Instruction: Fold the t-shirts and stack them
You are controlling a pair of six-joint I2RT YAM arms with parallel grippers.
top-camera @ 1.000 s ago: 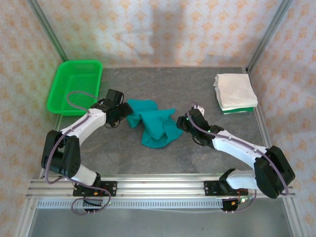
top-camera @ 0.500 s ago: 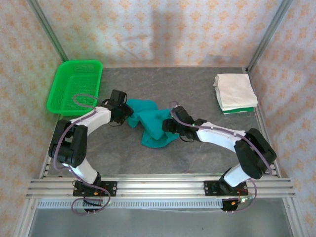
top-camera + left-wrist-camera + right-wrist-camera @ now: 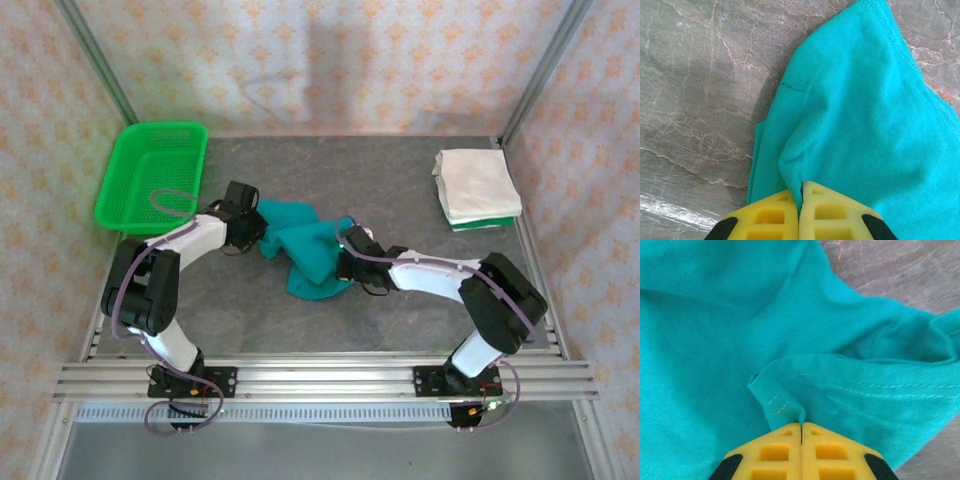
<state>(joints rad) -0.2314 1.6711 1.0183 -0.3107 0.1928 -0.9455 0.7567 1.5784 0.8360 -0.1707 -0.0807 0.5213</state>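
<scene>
just to the right of the green plastic mesh basket (image 3: 150,130), on the grey stone-look table (image 3: 400,170), the crumpled teal cloth t-shirt (image 3: 305,250) is lying in a loose, rumpled heap. the overhead camera is taking in the whole layout. the left gripper (image 3: 260,232) is meeting the shirt's edge nearest the basket, and the right gripper (image 3: 347,262) is meeting the edge farthest from the basket. farther right of the basket again, well apart from the teal shirt, the folded white cloth t-shirts (image 3: 475,180) are sitting in a neat stack, with a folded green shirt (image 3: 487,224) peeking out at the bottom.

the wrist cameras are giving the grip detail that the overhead view is too small to show. on the left wrist, the yellow fingertips (image 3: 775,217) are pressing together on a pinch of teal cloth, and a soft ridge is running away from them. on the right wrist, the yellow fingertips (image 3: 835,450) are likewise clamping together on a turned-over hem carrying a double row of pale stitching. the cloth is looking plain teal, with smooth, shallow folds.
</scene>
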